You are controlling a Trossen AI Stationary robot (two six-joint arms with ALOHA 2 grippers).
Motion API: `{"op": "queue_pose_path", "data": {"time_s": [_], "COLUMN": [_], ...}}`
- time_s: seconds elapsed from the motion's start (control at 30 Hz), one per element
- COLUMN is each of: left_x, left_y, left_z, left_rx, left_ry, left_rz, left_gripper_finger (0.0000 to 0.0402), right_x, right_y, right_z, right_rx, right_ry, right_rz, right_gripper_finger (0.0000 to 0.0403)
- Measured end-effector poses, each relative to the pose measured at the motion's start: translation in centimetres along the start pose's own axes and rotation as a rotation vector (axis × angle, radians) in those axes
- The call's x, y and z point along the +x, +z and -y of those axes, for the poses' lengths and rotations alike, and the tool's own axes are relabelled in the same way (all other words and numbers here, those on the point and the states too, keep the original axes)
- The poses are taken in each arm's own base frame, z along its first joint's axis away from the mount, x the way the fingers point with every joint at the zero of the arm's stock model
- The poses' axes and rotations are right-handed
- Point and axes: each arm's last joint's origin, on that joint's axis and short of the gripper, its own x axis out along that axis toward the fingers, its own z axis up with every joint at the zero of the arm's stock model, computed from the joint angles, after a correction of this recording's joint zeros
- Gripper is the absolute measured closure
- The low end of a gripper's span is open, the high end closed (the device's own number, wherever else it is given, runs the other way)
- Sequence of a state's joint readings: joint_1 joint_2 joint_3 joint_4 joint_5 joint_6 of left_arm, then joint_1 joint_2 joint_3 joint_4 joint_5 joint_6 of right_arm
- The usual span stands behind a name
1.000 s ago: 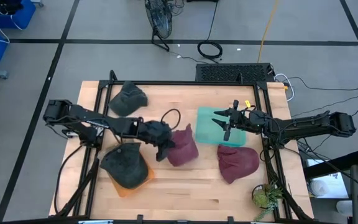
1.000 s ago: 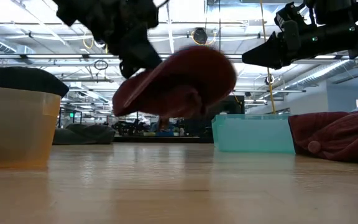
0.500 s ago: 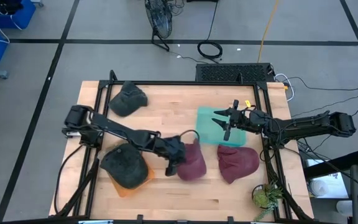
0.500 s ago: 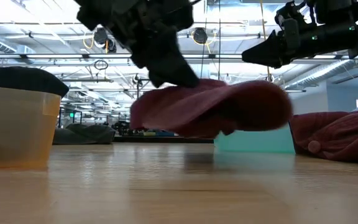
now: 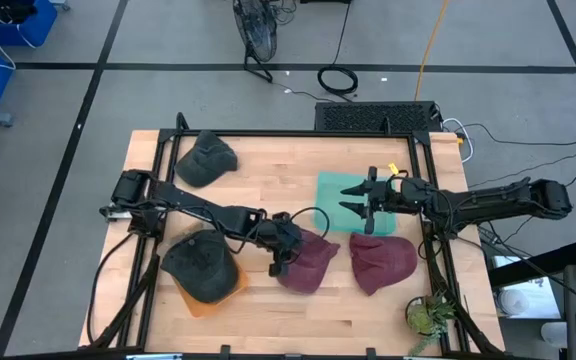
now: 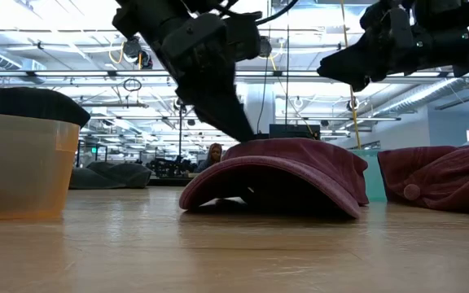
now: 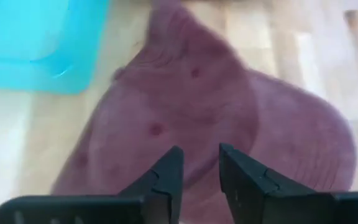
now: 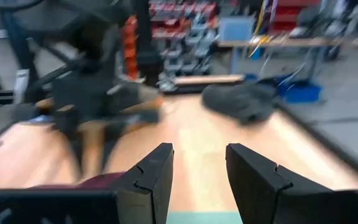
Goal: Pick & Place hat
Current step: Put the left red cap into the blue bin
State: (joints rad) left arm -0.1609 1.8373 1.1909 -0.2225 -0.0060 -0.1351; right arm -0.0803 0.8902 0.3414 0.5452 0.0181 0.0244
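A maroon hat lies on the table between the orange tub and a second maroon hat, crown up, with its brim and lower edge on the wood. My left gripper slants down at the hat's left side. Its fingers are apart, with their tips at the crown. My right gripper hangs open and level above the teal bin, with nothing between its fingers. My left gripper comes at the hat slanting down from the table's left, and its fingertips stand just over the crown's top. Whether they touch the cloth I cannot tell. The hat rests flat on the table.
The second maroon hat lies to the right. A dark hat sits on the orange tub at the near left. Another dark hat lies at the far left. A small plant stands at the near right corner.
My left gripper has carried the maroon hat toward the table's right and near edges and lowered it. The hat hung tilted and clear of the table a second ago; it now lies flat on the wood. My right gripper has rolled a little in place.
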Motion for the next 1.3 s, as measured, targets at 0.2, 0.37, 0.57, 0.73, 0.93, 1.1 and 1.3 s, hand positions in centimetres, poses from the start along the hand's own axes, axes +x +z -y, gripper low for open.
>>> {"op": "queue_pose_path", "data": {"time_s": [0.2, 0.37, 0.57, 0.73, 0.93, 1.1, 1.3], "left_x": [-5.1, -10.5, -14.5, -15.4, -17.2, -19.9, -21.9], "left_y": [0.5, 1.0, -0.2, -1.2, -1.5, -1.9, -2.8], "left_z": [-1.9, -3.7, -6.3, -6.8, -6.1, -5.3, -4.1], "left_rx": [-0.011, 0.011, -0.03, -0.023, 0.064, 0.101, 0.135], "left_ry": [0.188, 0.236, 0.239, 0.126, -0.002, -0.109, -0.178], "left_rz": [0.016, 0.203, 0.457, 0.675, 0.779, 0.832, 0.82], "left_gripper_finger": [0.0284, 0.0301, 0.0316, 0.0326, 0.033, 0.033, 0.033], "right_x": [0.7, 2.5, 6.0, 8.5, 11.5, 13.4, 14.1], "right_y": [0.6, 2.4, 2.3, 1.5, 1.2, -0.4, -2.3], "right_z": [-3.6, -7.1, -9.7, -11.3, -12.9, -13.6, -13.2], "right_rx": [0.047, -0.016, -0.003, 0.034, 0.074, 0.131, 0.213], "right_ry": [0.091, 0.1, 0.117, 0.104, 0.079, 0.037, -0.032], "right_rz": [-0.146, -0.192, -0.284, -0.396, -0.488, -0.56, -0.632], "right_gripper_finger": [0.0269, 0.0268, 0.0267, 0.0249, 0.0207, 0.0196, 0.0203]}}
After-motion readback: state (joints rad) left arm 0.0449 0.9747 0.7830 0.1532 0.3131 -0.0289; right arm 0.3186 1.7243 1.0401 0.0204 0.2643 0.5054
